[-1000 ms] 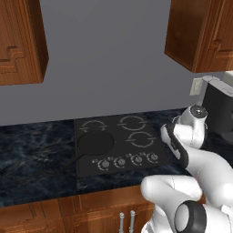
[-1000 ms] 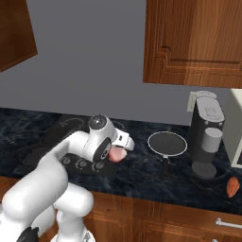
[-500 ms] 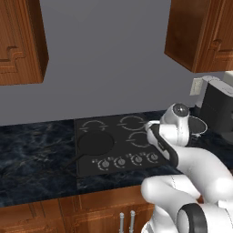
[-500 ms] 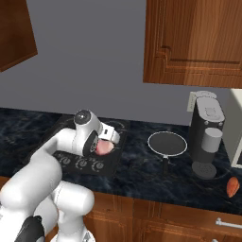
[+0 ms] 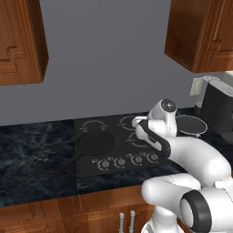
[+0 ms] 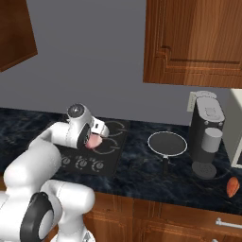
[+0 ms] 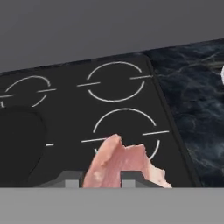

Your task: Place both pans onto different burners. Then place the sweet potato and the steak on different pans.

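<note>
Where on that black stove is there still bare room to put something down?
Three ring-marked burners are bare: both rear ones and the front one by the dark counter, under the pink steak held in the end effector. The matte black pan fills the remaining front burner; four knobs line the front edge.

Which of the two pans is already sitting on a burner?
The all-black pan with the long thin handle, on the cooktop's front left ring. The silver-rimmed pan sits on the counter beside the coffee machine.

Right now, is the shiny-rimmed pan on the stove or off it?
Off. The silver-rimmed pan sits on the counter beside the cooktop.
</note>
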Robot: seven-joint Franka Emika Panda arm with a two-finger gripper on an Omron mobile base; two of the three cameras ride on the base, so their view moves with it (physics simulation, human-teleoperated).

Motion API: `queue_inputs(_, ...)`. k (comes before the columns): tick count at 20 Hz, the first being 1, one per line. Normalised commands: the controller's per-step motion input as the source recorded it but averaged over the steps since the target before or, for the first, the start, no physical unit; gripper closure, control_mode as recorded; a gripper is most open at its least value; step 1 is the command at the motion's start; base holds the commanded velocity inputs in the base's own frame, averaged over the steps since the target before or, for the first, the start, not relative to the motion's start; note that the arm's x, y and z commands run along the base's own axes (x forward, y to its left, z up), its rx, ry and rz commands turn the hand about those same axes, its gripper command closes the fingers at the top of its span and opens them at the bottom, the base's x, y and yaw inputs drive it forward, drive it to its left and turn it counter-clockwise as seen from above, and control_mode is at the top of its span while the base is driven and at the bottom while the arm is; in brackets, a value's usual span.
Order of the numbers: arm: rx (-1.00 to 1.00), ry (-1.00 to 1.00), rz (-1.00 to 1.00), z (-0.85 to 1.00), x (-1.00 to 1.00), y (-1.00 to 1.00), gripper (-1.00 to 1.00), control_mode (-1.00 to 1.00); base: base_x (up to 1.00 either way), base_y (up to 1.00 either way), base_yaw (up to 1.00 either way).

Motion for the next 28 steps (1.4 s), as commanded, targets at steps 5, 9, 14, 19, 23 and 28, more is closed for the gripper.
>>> queue_inputs(5, 0.04, 0.00, 0.05, 0.00, 0.13, 0.61, 1.00, -1.00, 0.00, 0.00, 0.00)
queue_inputs(9, 0.01, 0.00, 0.05, 0.00, 0.02, 0.66, 1.00, -1.00, 0.00, 0.00, 0.00)
queue_inputs(14, 0.00, 0.00, 0.05, 0.00, 0.01, 0.58, 1.00, -1.00, 0.00, 0.00, 0.00)
queue_inputs(19, 0.00, 0.00, 0.04, 0.04, 0.00, 0.49, 1.00, -1.00, 0.00, 0.00, 0.00)
queue_inputs(23, 0.00, 0.00, 0.02, 0.14, 0.00, 0.32, 1.00, -1.00, 0.00, 0.00, 0.00)
queue_inputs(28, 0.00, 0.00, 0.01, 0.16, 0.02, 0.28, 1.00, -1.00, 0.00, 0.00, 0.00)
